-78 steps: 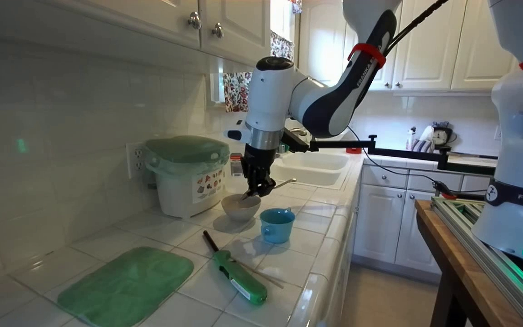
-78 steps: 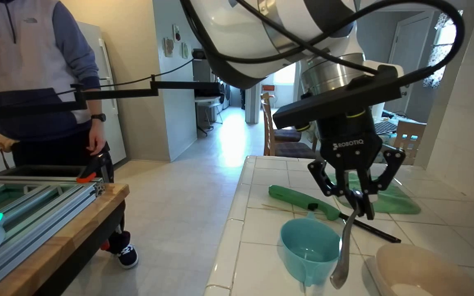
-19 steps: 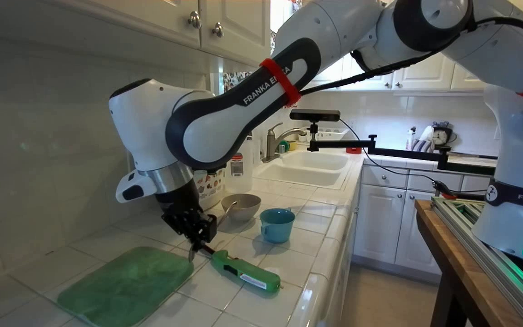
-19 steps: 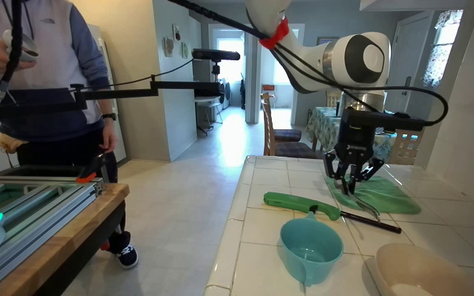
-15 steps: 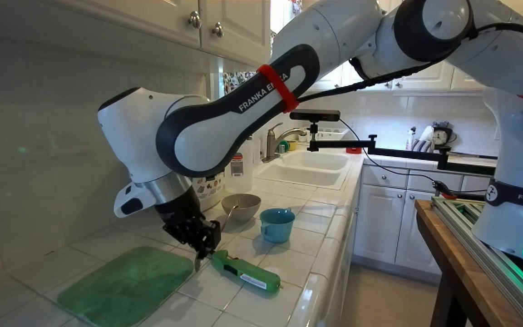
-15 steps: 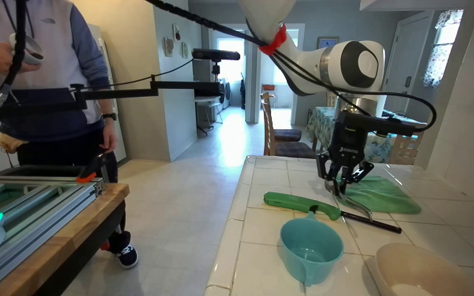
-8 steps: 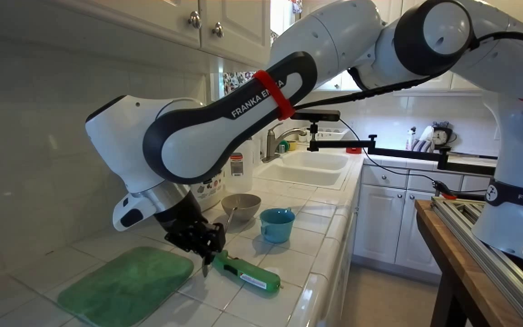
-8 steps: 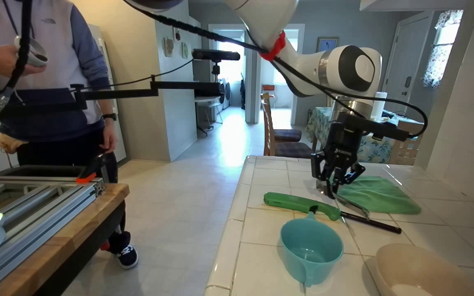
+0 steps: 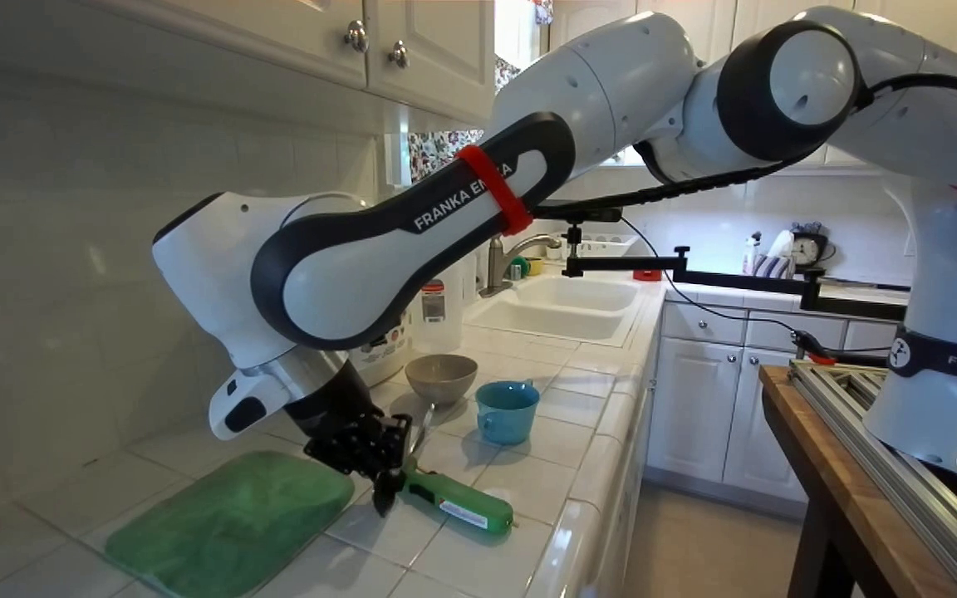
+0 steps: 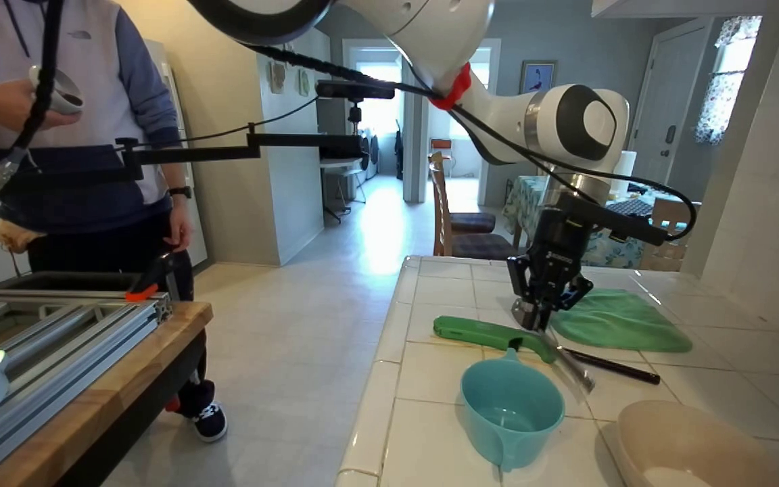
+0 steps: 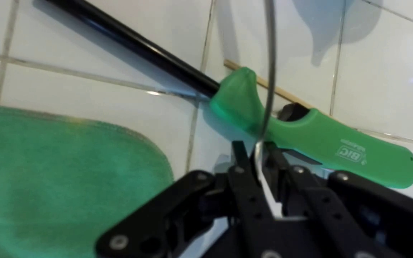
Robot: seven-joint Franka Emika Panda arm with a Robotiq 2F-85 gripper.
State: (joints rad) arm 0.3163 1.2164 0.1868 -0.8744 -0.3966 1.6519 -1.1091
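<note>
My gripper (image 9: 393, 475) is shut on a metal spoon (image 11: 271, 64) and holds it low over the white tiled counter. In an exterior view the spoon's rounded end (image 10: 523, 314) is beside the fingertips and its handle (image 10: 575, 368) slants out the other way. In the wrist view the handle passes over the green lighter (image 11: 321, 139); I cannot tell whether they touch. The lighter also lies by the gripper in both exterior views (image 9: 462, 502) (image 10: 484, 331). A green cloth (image 9: 233, 519) lies flat beside the gripper. It also shows in the wrist view (image 11: 63, 179).
A blue cup (image 9: 507, 413) and a beige bowl (image 9: 442, 379) stand farther along the counter. A thin wooden stick (image 11: 285, 94) lies by the lighter. A white bin (image 9: 383, 357), a clear jug (image 9: 437, 320) and the sink (image 9: 561, 311) are behind. A person (image 10: 85, 176) stands nearby.
Since 5.2 s ago the gripper has carried the spoon from near the bowl and cup to beside the cloth; the lighter has shifted slightly. In the last second the gripper lowered and tilted toward the lighter.
</note>
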